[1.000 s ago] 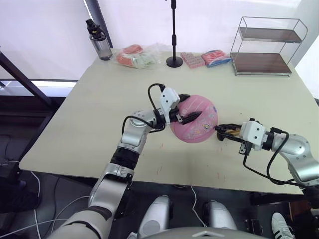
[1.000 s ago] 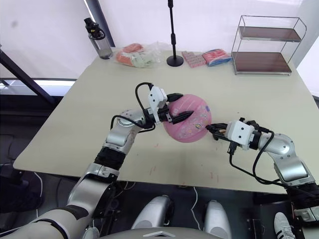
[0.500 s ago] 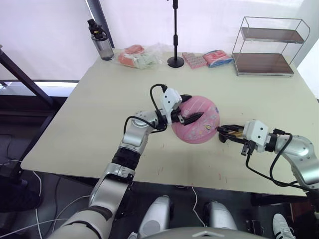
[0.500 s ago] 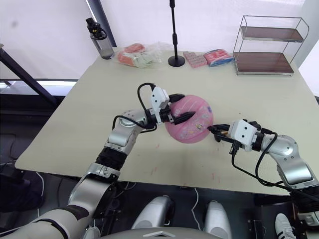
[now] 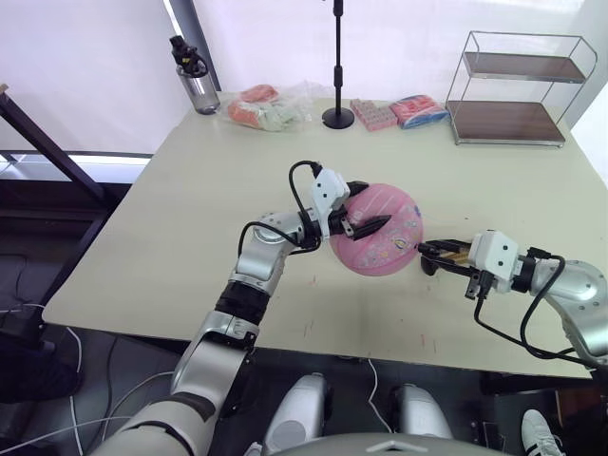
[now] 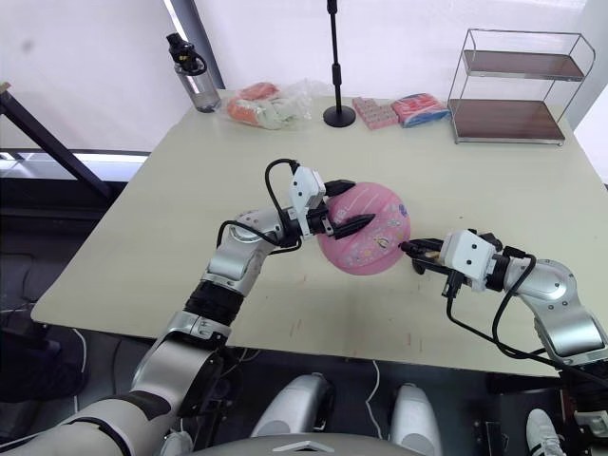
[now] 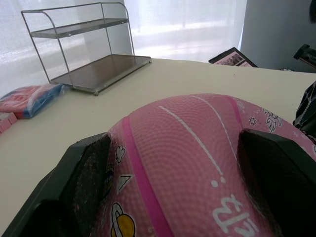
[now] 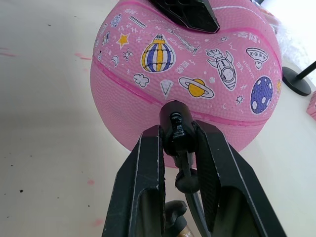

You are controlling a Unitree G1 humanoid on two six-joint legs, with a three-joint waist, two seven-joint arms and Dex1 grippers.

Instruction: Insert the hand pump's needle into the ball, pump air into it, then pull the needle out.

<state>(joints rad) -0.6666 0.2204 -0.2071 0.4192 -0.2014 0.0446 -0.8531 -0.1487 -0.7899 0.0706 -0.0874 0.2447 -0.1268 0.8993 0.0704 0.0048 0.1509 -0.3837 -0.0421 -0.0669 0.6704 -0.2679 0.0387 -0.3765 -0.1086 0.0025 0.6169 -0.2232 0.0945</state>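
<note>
The pink ball [image 5: 380, 233] with cartoon prints rests at the middle of the table. My left gripper [image 5: 366, 224] is shut on it from its left side, with black fingers [image 7: 84, 173] pressed on both flanks. My right gripper [image 5: 426, 253] sits at the ball's right edge, shut on the black fitting [image 8: 174, 123] at the end of the hand pump's hose. The fitting points at the ball's lower side, and the needle's pin is hidden. A bit of the gold pump [image 8: 181, 230] shows behind the fingers.
At the table's [image 5: 171, 218] far edge stand a dark bottle [image 5: 193, 81], a clear bag of packets [image 5: 266, 104], a black stand base [image 5: 334, 116], pink and blue packets [image 5: 399, 112] and a wire two-shelf rack [image 5: 513, 85].
The whole picture has shifted slightly. My right gripper has stayed in place with the fitting. The left gripper and ball hold still.
</note>
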